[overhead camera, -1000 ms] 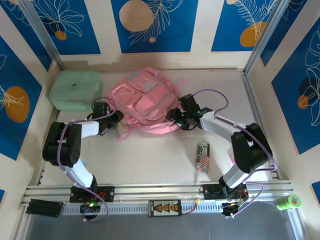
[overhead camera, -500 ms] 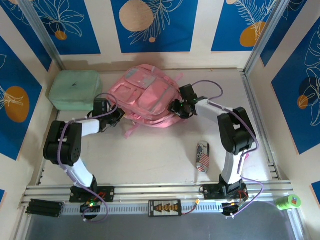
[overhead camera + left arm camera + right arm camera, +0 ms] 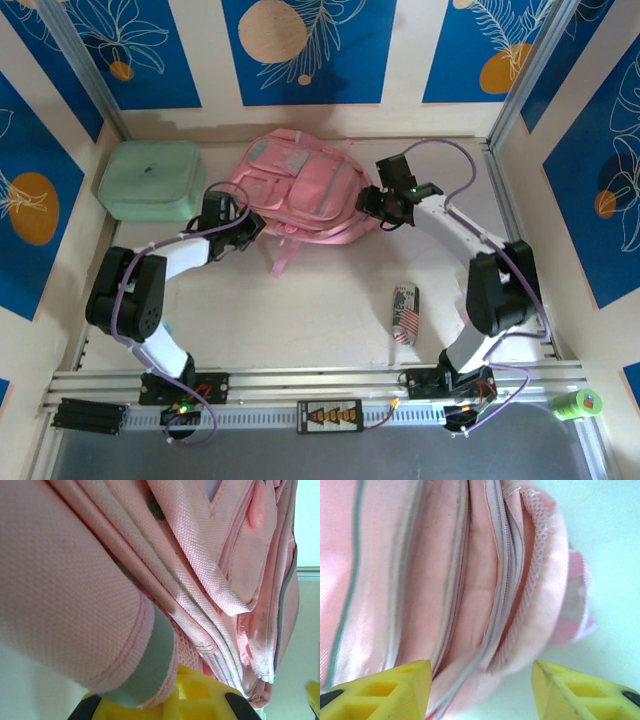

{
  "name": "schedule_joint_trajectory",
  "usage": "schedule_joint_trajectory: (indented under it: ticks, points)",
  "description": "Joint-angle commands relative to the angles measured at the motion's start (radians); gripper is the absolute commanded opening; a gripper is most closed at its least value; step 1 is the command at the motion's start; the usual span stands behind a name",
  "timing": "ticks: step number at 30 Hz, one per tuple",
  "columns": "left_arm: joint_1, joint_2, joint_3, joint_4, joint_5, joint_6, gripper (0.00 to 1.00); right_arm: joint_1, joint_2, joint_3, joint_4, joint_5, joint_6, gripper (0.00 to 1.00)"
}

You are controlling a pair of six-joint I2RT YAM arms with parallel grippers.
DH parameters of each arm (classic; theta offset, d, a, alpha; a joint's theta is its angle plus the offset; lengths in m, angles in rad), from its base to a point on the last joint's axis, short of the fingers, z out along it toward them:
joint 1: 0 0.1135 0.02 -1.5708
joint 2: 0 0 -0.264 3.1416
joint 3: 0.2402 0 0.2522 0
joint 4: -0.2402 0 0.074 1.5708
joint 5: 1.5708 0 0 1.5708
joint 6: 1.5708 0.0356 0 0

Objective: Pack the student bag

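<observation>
**Far centre of table: bag flanked by both end effectors**

At the far centre of the table, seen from above, the pink bag lies flat, front pockets up, its straps trailing toward the near side. A loose strap reaches onto bare table.

Left end effector: set against the near left corner of the bag. Jaws closed. In the left wrist view, the bag is pressed close, and a padded pink strap with grey edging lies over the yellow end effector. Whether any fabric is pinched cannot be told.

Right end effector: at the right edge of the bag, pointing into it. Jaws open. In the right wrist view its yellow fingers stand well apart, either side of the end effector's centre. Just beyond them is the bag, showing a grey zip along a parted seam and a mesh-edged rim. Nothing is held between the fingers.

Other items: a mint green case sits at the far left, near the bag but apart from it. A can lies on its side at the near right, well apart from the bag.
</observation>
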Motion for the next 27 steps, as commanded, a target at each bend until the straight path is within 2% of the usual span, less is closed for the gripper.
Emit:
schedule_joint_trajectory:
  ticks: [1,6,8,13,18,27]
  points:
    - [-0.034,-0.05,0.061,0.037,0.017,-0.019,0.0,0.108,-0.064,-0.031,-0.103,0.045,-0.031,0.53]
    - [-0.045,-0.044,0.081,0.007,0.026,0.001,0.0,0.302,-0.049,-0.018,-0.06,0.052,-0.035,0.47]
    - [-0.045,-0.044,0.081,0.005,0.027,0.0,0.0,0.37,-0.012,-0.005,-0.012,0.057,-0.057,0.45]
    - [-0.048,-0.046,0.081,0.005,0.034,0.001,0.0,0.489,0.141,0.095,0.045,0.107,-0.122,0.32]
    - [-0.05,-0.036,0.095,-0.006,0.07,0.007,0.0,0.515,0.253,0.181,0.074,0.161,-0.135,0.26]
    - [-0.051,-0.044,0.106,-0.026,0.084,0.014,0.0,0.473,0.361,0.27,0.061,0.193,-0.076,0.25]
